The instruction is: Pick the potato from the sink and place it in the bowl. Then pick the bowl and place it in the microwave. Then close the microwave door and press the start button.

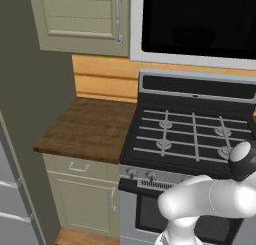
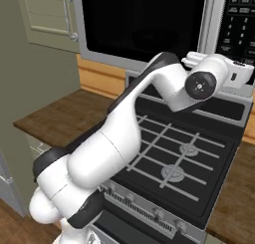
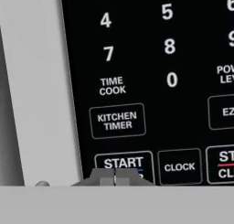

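The microwave door point(image 1: 200, 19) point(image 2: 144, 24) is closed flat, its black window dark, with the silver bar handle point(image 2: 211, 19) beside the control panel point(image 2: 241, 19). My hand reaches up to that panel at the right. In the hand view the keypad is very close, and my gripper point(image 3: 114, 178) is shut, its two tips pressed together right at the lower edge of the START button point(image 3: 123, 162). CLOCK point(image 3: 179, 167) and KITCHEN TIMER point(image 3: 117, 121) keys sit nearby. The potato and the sink are out of view.
The black gas stove point(image 1: 195, 134) point(image 2: 184, 153) lies under the microwave and below my arm. A wooden counter point(image 1: 90, 124) sits to its left, with an olive wall cabinet point(image 1: 85, 14) above and a grey fridge point(image 1: 10, 199) at the far left.
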Robot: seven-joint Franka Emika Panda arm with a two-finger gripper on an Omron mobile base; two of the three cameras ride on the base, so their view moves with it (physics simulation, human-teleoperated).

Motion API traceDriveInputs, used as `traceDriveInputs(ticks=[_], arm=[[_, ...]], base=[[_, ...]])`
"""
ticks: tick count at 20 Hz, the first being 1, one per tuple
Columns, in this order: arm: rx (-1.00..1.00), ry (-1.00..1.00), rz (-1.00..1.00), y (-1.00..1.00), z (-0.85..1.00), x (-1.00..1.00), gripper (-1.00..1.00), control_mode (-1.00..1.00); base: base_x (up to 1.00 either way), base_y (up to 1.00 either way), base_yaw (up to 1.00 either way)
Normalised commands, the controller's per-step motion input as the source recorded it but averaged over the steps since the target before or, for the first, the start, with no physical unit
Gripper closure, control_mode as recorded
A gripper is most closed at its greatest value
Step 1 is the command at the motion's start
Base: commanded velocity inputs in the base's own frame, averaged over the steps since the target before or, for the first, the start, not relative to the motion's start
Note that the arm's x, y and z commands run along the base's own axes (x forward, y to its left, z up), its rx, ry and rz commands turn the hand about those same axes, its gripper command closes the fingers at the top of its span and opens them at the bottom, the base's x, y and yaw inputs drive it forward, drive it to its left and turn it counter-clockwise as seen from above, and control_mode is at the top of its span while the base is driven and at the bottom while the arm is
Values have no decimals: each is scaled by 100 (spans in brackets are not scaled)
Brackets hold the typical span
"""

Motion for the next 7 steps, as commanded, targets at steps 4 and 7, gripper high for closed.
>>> traceDriveInputs(ticks=[4,7], arm=[[0,2,2,0,-2,4,100,-100],[2,0,1,18,0,-45,100,-100]], base=[[0,0,0],[0,0,0]])
